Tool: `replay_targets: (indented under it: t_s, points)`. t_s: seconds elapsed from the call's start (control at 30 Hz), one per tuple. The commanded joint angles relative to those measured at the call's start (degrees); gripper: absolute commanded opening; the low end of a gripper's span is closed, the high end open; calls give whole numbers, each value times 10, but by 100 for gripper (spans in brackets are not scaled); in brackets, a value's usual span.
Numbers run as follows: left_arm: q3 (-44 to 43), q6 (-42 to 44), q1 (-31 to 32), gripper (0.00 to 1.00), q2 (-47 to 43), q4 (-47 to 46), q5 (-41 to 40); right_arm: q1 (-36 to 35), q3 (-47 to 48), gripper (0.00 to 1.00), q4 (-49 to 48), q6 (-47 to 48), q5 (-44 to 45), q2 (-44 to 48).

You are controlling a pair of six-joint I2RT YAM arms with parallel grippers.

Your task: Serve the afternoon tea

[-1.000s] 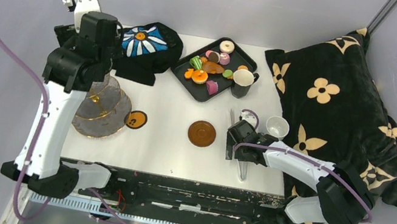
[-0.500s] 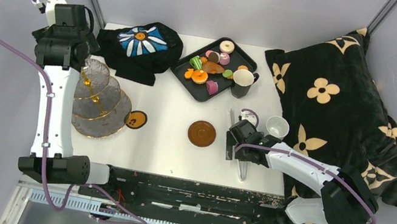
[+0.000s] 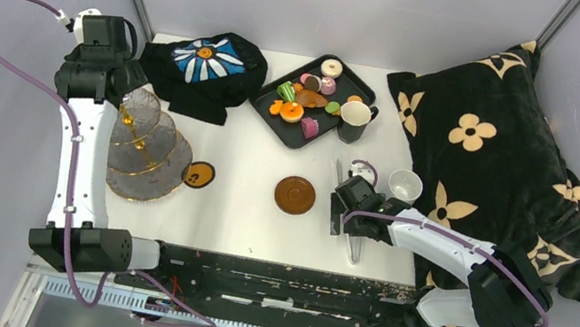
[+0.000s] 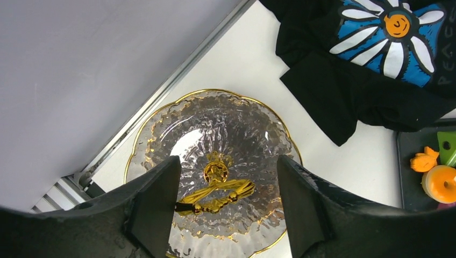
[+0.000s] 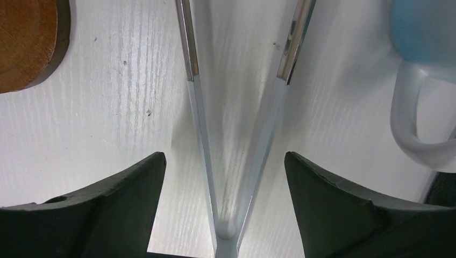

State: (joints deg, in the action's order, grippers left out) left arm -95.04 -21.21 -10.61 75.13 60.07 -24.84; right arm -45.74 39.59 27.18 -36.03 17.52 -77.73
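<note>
Centring matters: left pincer (image 4: 228,161), released, straddles the gold handle (image 4: 215,196) of the glass stand (image 4: 242,123) at nine o'clock on the worktop (image 3: 242,209), right pincer (image 5: 223,158), released, straddles tongs (image 5: 188,54); lower straight before clenching.

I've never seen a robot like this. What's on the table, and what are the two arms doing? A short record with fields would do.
Left gripper: open, jaws either side of the gold handle atop the glass stand
Right gripper: open, straddling metal tongs lying on the table
Pastries: on the black tray, none seen on the stand
Dark cup: at the tray's right corner
White mug: beside the right gripper
Brown saucer: bare, mid-table
</note>
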Motion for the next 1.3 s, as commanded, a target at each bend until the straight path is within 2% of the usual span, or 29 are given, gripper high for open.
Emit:
replay_targets:
  t_s: [0.0,0.2,0.4,0.83,1.13,1.27]
  points:
    - [8,-19,-4,70,-20,-25,19,-3,-1,88,-14,7,2,1]
    - [17,-17,-4,56,-27,-37,57,-3,1,88,-14,4,3,-9]
    - [22,-16,-4,50,-34,-45,134,-3,10,87,-13,2,1,-20]
    - [96,-31,-1,47,-75,-90,315,-3,13,87,-14,-4,-5,-35]
    - [116,-25,5,48,-87,-101,359,-3,14,87,15,-39,37,-26]
    - [140,-36,29,48,-89,-128,362,-3,15,88,16,-40,41,-24]
